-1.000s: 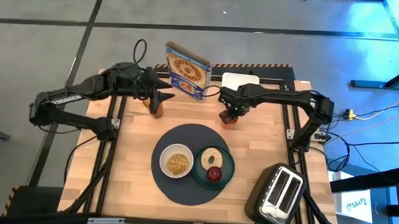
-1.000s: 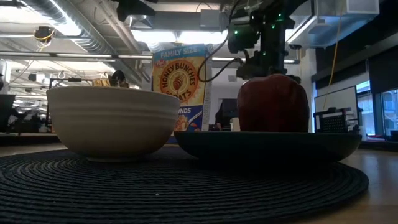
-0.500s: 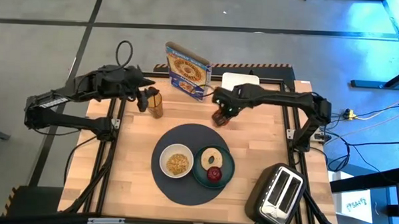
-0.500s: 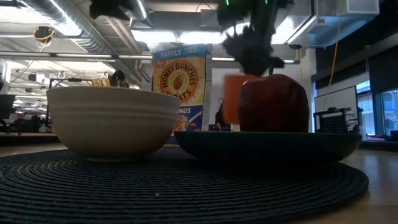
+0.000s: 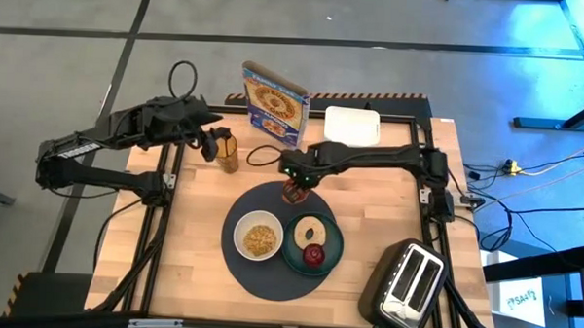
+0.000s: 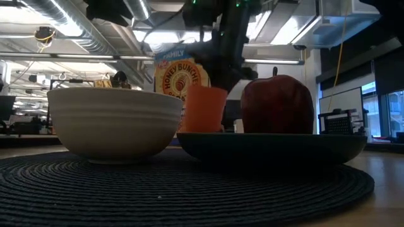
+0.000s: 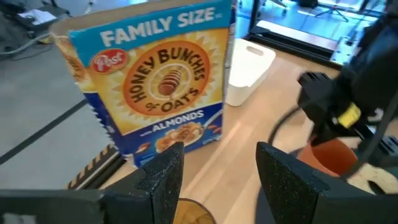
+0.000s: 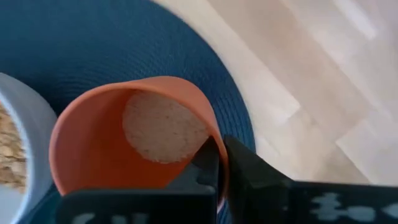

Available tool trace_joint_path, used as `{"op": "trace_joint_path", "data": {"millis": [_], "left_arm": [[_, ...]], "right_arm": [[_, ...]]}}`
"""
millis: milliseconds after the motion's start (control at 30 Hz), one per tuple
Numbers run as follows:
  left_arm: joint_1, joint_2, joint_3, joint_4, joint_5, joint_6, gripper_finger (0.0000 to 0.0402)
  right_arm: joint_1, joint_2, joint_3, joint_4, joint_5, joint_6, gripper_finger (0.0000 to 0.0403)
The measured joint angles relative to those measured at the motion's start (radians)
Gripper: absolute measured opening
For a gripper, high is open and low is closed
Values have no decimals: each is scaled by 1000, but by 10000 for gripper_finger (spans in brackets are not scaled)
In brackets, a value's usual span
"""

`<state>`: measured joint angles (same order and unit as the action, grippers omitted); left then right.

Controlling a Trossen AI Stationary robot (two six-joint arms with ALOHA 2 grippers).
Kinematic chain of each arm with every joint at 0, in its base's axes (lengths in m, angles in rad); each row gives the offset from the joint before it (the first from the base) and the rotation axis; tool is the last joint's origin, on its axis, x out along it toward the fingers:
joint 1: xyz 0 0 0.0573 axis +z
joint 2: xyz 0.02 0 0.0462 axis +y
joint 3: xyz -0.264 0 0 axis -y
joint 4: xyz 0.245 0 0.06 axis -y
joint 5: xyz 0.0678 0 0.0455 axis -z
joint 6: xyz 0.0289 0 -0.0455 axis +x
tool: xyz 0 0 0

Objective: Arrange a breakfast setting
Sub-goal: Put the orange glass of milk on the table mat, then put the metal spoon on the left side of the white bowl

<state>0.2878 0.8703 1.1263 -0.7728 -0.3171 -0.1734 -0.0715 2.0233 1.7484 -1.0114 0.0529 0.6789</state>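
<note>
The dark grey mat (image 5: pixel 240 206) holds the white bowl (image 5: pixel 239 238) with brown cereal (image 5: pixel 260 240). It also holds the dark green plate (image 5: pixel 334 251) with the bagel (image 5: pixel 306 230) and the red apple (image 5: pixel 313 254). My right gripper (image 5: pixel 294 184) is shut on the small orange cup (image 5: pixel 291 195) over the mat's far edge. In the low view the cup (image 6: pixel 203 108) stands behind the plate (image 6: pixel 271 148), its bottom hidden. My left gripper (image 5: pixel 213 142) is open beside a brown jar (image 5: pixel 229 157) at the far left. My right gripper pinches the cup's rim (image 8: pixel 214 140), one finger inside the cup and one outside. The fingers come from above, slanting in from the table's right. The cup is upright, a little tilted, over the mat's far edge; whether its bottom touches the mat I cannot tell.
A cereal box (image 5: pixel 275 105) stands at the far edge, with the white tub (image 5: pixel 352 125) to its right. The black-and-silver toaster (image 5: pixel 410 280) sits at the near right corner. Bare wood lies left and right of the mat.
My right gripper has carried the orange cup from the table's far right toward the left and near, to the mat's far edge. My left gripper has drawn back from the brown jar toward the table's left edge, and the jar stays standing.
</note>
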Motion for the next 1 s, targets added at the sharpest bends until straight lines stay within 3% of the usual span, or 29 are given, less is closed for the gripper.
{"op": "trace_joint_path", "data": {"millis": [333, 600, 800, 1000], "left_arm": [[17, 35, 0, -2, -69, -6, 195], [95, 107, 0, 1, -60, 27, 195], [226, 160, 0, -50, 46, 120, 195], [353, 223, 0, -157, 210, 338, 194]], "right_arm": [[0, 37, 6, -9, -73, 5, 21], [-1, 31, 6, -16, -71, -4, 130], [-2, -44, 6, -17, -64, -67, 208], [-9, -149, 7, -7, -64, -127, 235]]}}
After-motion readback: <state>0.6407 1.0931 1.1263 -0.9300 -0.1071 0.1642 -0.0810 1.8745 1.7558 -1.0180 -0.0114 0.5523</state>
